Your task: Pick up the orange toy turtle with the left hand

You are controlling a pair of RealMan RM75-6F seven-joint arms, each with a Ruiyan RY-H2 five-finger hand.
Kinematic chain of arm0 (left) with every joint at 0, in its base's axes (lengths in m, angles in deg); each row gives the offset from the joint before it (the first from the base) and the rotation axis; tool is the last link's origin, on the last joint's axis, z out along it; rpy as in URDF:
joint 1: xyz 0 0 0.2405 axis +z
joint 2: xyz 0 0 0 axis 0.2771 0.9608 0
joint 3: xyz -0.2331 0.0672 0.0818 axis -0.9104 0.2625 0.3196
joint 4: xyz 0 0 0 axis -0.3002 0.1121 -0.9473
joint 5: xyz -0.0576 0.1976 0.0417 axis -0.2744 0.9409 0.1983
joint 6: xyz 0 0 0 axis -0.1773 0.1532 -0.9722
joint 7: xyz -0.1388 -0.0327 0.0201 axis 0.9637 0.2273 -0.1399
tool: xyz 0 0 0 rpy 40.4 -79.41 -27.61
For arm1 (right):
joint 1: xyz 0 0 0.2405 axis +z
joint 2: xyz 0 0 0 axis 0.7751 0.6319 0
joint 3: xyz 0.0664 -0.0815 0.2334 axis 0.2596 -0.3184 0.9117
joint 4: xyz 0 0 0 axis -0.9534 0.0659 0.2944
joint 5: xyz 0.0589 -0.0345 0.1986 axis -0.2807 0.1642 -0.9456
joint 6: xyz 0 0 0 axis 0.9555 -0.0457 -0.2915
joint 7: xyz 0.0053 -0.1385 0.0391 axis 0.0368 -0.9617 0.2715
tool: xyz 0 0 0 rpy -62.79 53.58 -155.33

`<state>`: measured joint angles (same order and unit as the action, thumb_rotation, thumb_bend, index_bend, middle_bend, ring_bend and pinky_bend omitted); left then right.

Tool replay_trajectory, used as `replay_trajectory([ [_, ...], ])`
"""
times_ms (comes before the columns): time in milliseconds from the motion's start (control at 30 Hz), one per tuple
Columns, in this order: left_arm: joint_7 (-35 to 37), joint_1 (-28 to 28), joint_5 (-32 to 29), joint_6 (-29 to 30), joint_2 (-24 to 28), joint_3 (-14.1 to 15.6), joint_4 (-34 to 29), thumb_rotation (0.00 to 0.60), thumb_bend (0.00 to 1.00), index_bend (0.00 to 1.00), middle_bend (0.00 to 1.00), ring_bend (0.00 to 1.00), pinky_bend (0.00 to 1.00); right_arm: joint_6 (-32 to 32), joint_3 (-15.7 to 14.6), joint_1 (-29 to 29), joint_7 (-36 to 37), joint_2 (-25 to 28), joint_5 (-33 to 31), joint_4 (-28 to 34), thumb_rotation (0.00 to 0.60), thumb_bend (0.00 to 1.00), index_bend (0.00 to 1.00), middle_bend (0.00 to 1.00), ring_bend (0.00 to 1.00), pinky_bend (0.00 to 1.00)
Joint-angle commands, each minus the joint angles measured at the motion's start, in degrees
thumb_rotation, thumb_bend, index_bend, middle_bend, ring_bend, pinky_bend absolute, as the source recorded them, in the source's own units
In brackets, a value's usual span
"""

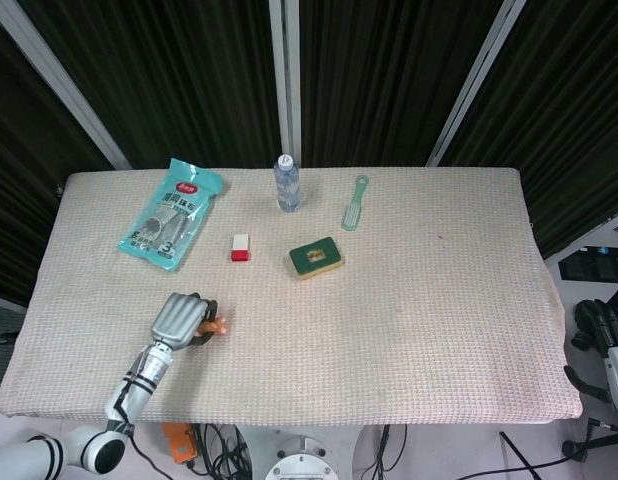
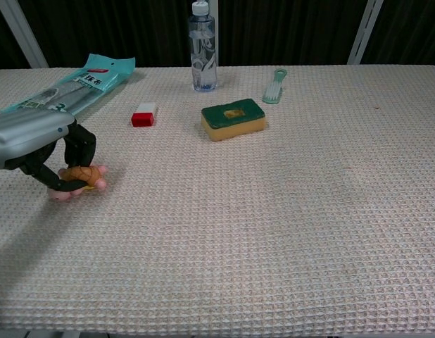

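Beige waffle-weave cloth (image 2: 288, 211) is spread over the table — a "3" is printed on the teal packet (image 2: 70, 84), other writing seemingly illegible. Near the front-left edge the orange toy turtle (image 2: 82, 176) is clasped by the left hand (image 2: 34, 144), fingers curled around it; a red-and-white block (image 2: 143, 115) and sponge (image 2: 233, 118) are set well behind.

Only a large "3" reads on the teal packet (image 2: 70, 88); its other print is too small.

The toy turtle (image 2: 82, 175) is held in the left hand's fingers near the front left of the table. Behind it lie the packet (image 2: 70, 88) at the far left and the little block (image 2: 143, 115), and to the right of the block is the sponge (image 2: 233, 118). At the back stands the bottle (image 2: 203, 48), with the brush (image 2: 274, 86) to its right
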<state>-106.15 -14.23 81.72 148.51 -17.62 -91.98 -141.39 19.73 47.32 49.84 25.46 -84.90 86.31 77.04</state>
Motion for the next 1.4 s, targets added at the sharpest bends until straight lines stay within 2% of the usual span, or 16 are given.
replay_trajectory([
  [33,0.52,0.29,1.73,1.6,-1.24,-0.07,1.9,0.6,0.32,0.8,0.83,0.67,0.86,-0.05,0.0,0.02,0.0,-0.05,-0.01,-0.03,0.6,0.16,0.0,0.0,0.0,0.0],
  [267,0.95,0.6,1.84,1.98,-1.71,-0.24,2.49,0.6,0.32,0.82,0.87,0.7,0.89,0.09,0.03,-0.05,0.14,-0.09,-0.04,-0.18,0.6,0.16,0.0,0.0,0.0,0.0],
  [333,1.68,0.89,2.42,2.94,-2.02,-0.42,2.67,0.6,0.31,0.81,0.85,0.69,0.88,0.19,0.04,-0.11,0.21,-0.05,-0.02,-0.2,0.6,0.16,0.0,0.0,0.0,0.0],
  [367,1.89,0.96,2.73,3.08,-1.97,-0.3,2.79,0.6,0.3,0.77,0.82,0.65,0.85,0.24,0.05,-0.12,0.22,-0.04,-0.01,-0.2,0.6,0.16,0.0,0.0,0.0,0.0],
  [433,1.75,0.86,2.96,2.11,-0.99,0.35,2.35,0.6,0.25,0.6,0.66,0.5,0.71,0.36,0.08,-0.15,0.21,0.01,0.02,-0.16,0.6,0.16,0.0,0.0,0.0,0.0],
  [500,1.45,0.83,2.94,1.45,0.18,0.71,1.24,0.6,0.19,0.35,0.4,0.26,0.49,0.47,0.1,-0.17,0.17,0.12,0.09,-0.03,0.6,0.16,0.0,0.0,0.0,0.0],
  [533,1.12,0.94,2.95,1.53,0.61,0.82,0.81,0.6,0.18,0.28,0.32,0.17,0.41,0.53,0.12,-0.16,0.13,0.16,0.13,0.07,0.6,0.16,0.0,0.0,0.0,0.0],
  [567,0.69,1.12,2.94,1.79,1.03,0.89,0.37,0.6,0.16,0.2,0.19,0.07,0.29,0.6,0.14,-0.15,0.06,0.2,0.18,0.18,0.6,0.16,0.0,0.0,0.0,0.0],
  [633,-0.25,1.86,3.15,3.32,1.86,0.9,-0.64,0.6,0.14,0.13,0.07,0.0,0.14,0.79,0.21,-0.14,-0.12,0.3,0.31,0.53,0.6,0.16,0.0,0.0,0.0,0.0],
  [700,-0.85,2.95,3.54,5.28,2.99,1.08,-1.75,0.6,0.13,0.1,0.01,0.0,0.05,0.93,0.24,-0.14,-0.31,0.41,0.4,0.91,0.6,0.16,0.0,0.0,0.0,0.0],
  [867,-1.11,6.44,4.4,10.09,8.31,2.2,-6.33,0.6,0.11,0.1,0.0,0.0,0.03,1.13,0.72,0.02,-1.06,0.62,0.05,2.09,0.6,0.16,0.0,0.0,0.0,0.0],
  [1033,4.18,12.06,6.18,17.05,14.76,3.94,-9.02,0.6,0.11,0.1,0.01,0.0,0.03,0.59,0.92,0.61,-2.99,0.39,0.01,3.63,0.6,0.16,0.0,0.0,0.0,0.0],
  [1200,10.88,18.32,7.17,23.58,17.83,5.81,-6.8,0.6,0.11,0.1,0.02,0.0,0.03,0.18,0.59,1.06,-5.24,0.19,0.72,5.14,0.6,0.16,0.0,0.0,0.0,0.0],
  [1400,17.98,22.96,6.77,26.29,17.19,6.51,-1.43,0.6,0.11,0.1,0.02,0.0,0.03,0.53,-0.08,0.91,-6.34,0.04,1.76,5.75,0.6,0.16,0.0,0.0,0.0,0.0],
])
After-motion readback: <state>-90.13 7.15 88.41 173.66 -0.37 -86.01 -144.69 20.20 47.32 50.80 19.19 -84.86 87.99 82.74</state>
